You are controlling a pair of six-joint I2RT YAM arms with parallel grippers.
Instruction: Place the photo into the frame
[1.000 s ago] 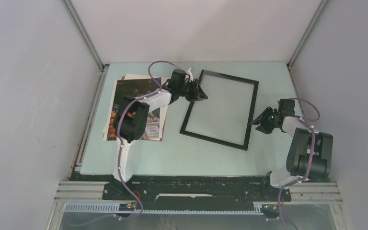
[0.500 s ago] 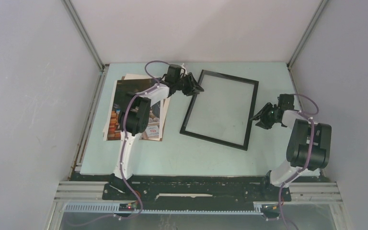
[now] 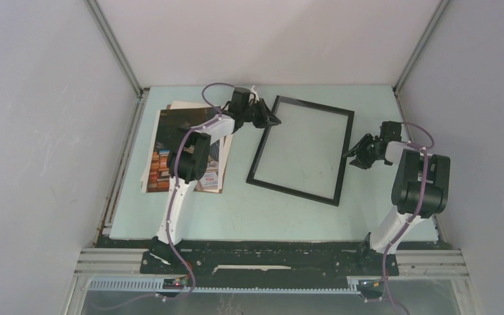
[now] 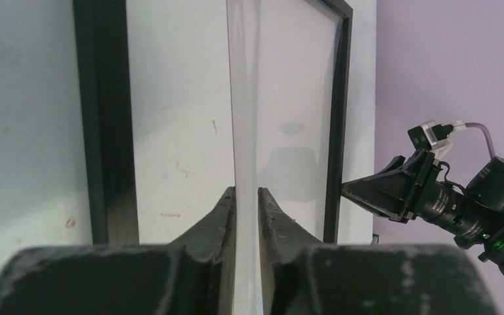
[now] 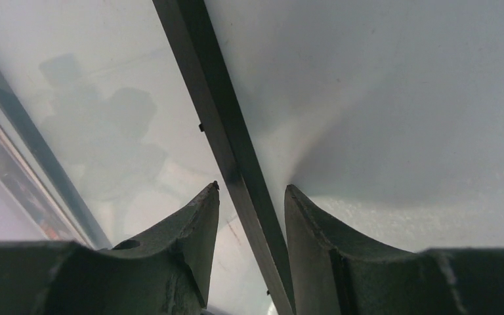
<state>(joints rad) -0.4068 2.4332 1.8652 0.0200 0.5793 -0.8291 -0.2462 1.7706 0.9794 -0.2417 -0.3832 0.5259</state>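
Note:
The black frame [image 3: 292, 191] lies flat mid-table. My left gripper [image 3: 273, 121] sits at the far end of its left side. In the left wrist view the left gripper [image 4: 246, 190] is inside the frame's left bar [image 4: 102, 118], shut on the edge of the clear pane [image 4: 243, 98], which fills the gap between the fingers. My right gripper [image 3: 352, 156] is at the frame's right bar. In the right wrist view the right gripper [image 5: 251, 187] is open, one finger on each side of that bar [image 5: 210, 85]. The photo [image 3: 170, 128] lies at the left, partly under the left arm.
Under the photo lies a stack of pale and brown sheets [image 3: 178, 105]. Grey enclosure walls and metal posts close in the pale green table [image 3: 269, 216] on three sides. The right arm's elbow [image 3: 423, 184] stands near the table's right edge.
The left gripper's jaws have closed on the pane and shifted slightly toward the table's far end. The right gripper has moved farther along the frame's right bar.

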